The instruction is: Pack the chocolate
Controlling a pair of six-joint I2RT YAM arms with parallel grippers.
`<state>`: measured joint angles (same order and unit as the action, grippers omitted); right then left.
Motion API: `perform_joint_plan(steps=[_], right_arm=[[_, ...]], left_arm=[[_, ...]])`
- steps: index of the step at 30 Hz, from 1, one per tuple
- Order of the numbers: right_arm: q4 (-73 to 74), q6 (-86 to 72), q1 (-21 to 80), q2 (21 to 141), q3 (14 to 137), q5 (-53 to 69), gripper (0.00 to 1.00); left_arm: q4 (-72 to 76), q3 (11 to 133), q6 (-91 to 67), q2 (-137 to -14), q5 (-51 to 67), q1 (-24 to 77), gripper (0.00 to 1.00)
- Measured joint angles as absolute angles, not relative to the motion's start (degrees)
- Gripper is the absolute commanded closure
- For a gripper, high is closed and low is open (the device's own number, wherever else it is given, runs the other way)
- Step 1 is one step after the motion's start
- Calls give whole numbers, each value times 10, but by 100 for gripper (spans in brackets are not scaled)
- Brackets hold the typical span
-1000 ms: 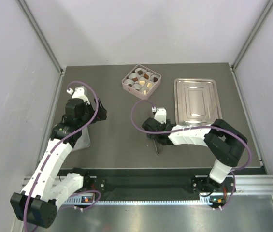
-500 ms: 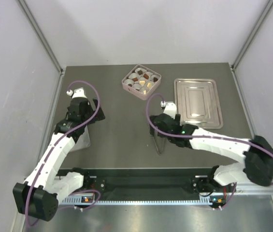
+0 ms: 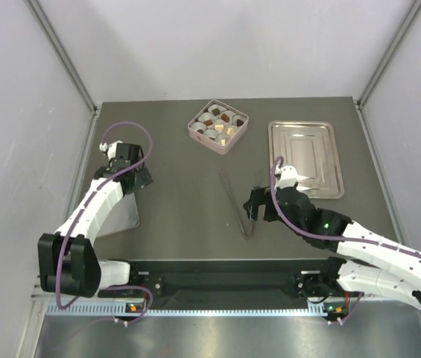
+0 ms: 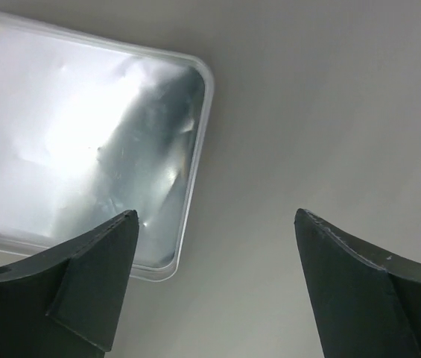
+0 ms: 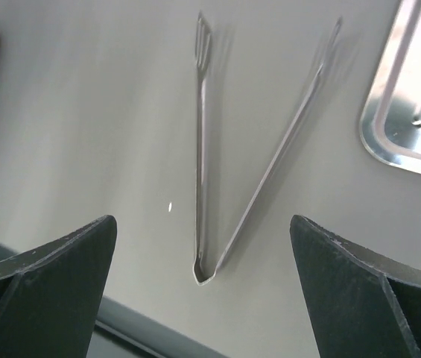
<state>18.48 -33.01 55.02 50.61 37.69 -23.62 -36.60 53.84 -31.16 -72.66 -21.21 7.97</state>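
- Since a second ago, the right arm [image 3: 359,242] has swung off the middle of the table toward the lower right of the overhead view, and its gripper has widened. The left arm [image 3: 95,209] has folded back along the left side.
- I note the table [image 3: 180,149], a dark grey surface that carries everything listed below.
- Metal tray [image 3: 305,160]: lies flat at the upper right of the overhead view, just right of the box.
- Clear plastic lid [image 4: 83,142]: lies flat at the left, partly under the left arm, and fills the upper left of the left wrist view.
- Pink box [image 3: 195,133]: sits at upper centre, well apart from both grippers, and holds white paper cups [image 3: 211,134].
- Tongs [image 5: 201,149]: lie on the table at centre with the legs splayed in a V. The joined end points toward the bottom of the frame, and neither gripper touches them.
- Left gripper [image 4: 215,216]: fingers spread wide with nothing between them, above the lid's right edge and bare table.
- Right gripper [image 5: 203,220]: fingers spread wide and gripping nothing, just right of the tongs in the overhead view.
- Chocolate [image 3: 227,116]: small pieces, mostly dark brown and a few tan, seated in the cups inside the box.
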Motion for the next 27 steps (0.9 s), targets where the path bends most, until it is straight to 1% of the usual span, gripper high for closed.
perform_joint_plan(steps=[4,7,9,10,15,21,26,27], right_arm=[[182,-323,550,497,364,-218,0],[183,-320,550,484,352,-208,0],[183,-319,550,467,340,-205,0],[184,-319,550,456,334,-204,0],[185,-319,550,407,315,-201,0],[186,-316,550,389,307,-203,0],[189,-310,550,391,307,-203,0],[189,-310,550,391,307,-204,0]], left_arm=[[-354,517,-328,-751,-201,62,18],[-337,503,-334,-772,-188,60,27],[-329,498,-336,-785,-183,60,37],[-325,498,-338,-795,-182,60,39],[-314,498,-340,-835,-186,59,39],[-308,498,-335,-854,-194,57,37],[-294,496,-328,-868,-188,41,41],[-290,495,-327,-869,-185,38,44]])
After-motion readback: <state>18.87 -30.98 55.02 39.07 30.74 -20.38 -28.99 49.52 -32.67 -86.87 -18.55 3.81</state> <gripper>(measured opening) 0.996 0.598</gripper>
